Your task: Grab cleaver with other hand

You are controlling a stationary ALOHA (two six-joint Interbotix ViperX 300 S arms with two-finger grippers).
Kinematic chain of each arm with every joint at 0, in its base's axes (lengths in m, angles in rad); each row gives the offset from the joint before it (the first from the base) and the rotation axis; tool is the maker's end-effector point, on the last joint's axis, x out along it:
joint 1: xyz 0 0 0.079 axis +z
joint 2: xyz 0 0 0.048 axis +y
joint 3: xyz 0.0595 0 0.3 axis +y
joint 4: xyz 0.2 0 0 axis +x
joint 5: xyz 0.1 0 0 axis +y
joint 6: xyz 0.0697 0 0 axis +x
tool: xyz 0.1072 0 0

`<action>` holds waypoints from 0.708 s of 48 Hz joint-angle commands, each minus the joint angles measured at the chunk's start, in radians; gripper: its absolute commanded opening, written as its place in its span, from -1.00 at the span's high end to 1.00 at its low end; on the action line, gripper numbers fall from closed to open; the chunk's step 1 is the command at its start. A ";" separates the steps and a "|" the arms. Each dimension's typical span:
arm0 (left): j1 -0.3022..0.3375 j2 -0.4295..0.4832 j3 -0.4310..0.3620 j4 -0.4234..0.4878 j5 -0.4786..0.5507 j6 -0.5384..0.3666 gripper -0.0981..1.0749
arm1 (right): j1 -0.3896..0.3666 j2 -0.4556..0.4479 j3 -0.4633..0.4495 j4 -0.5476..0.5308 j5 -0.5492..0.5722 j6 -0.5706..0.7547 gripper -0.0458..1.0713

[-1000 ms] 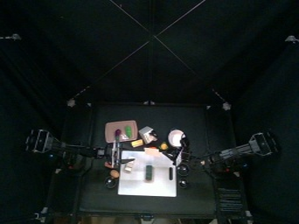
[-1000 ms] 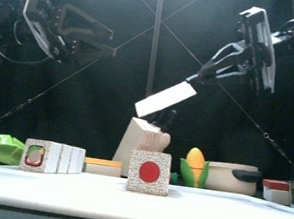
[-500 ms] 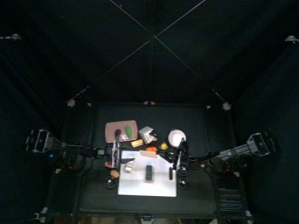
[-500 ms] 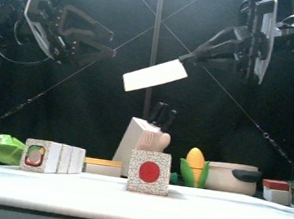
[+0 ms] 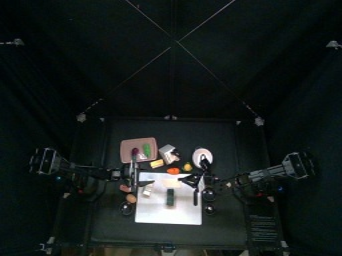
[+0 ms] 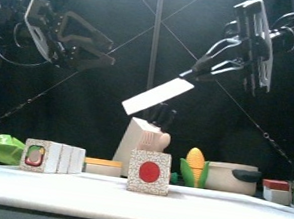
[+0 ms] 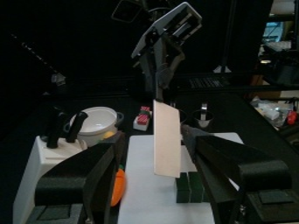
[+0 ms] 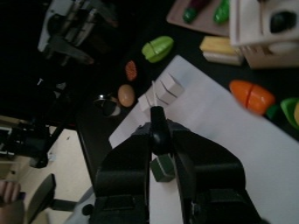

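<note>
Cleaver (image 6: pixel 160 96) has tipped a little more since a moment ago: half a second back I held its blade at a gentler slant and slightly higher, and now it slants more steeply down toward my left side, handle up in my right gripper (image 6: pixel 220 62), blade end low above the knife block (image 6: pixel 142 141). My right fingers are closed narrowly around the handle; the right wrist view shows the dark grip pinched between them. My left gripper (image 7: pixel 155 179) hangs at the other side with its fingers spread wide and nothing in them. Through its wrist camera I see the blade's flat face, standing straight ahead between my open fingers but well short of them. I judge the tilt as presenting the cleaver for the handover. From the top view I can tell that the two grippers are apart, with a clear gap between them. The left grip has not begun yet.
</note>
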 commanded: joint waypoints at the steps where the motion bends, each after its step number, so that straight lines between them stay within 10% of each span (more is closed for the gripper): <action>1: -0.002 -0.008 -0.020 -0.003 -0.002 0.000 -0.72 | -0.023 -0.017 -0.028 0.094 -0.058 -0.043 0.03; 34: -0.008 -0.008 -0.017 -0.006 0.018 0.000 -0.72 | 0.006 -0.040 -0.187 0.417 -0.035 -0.491 0.01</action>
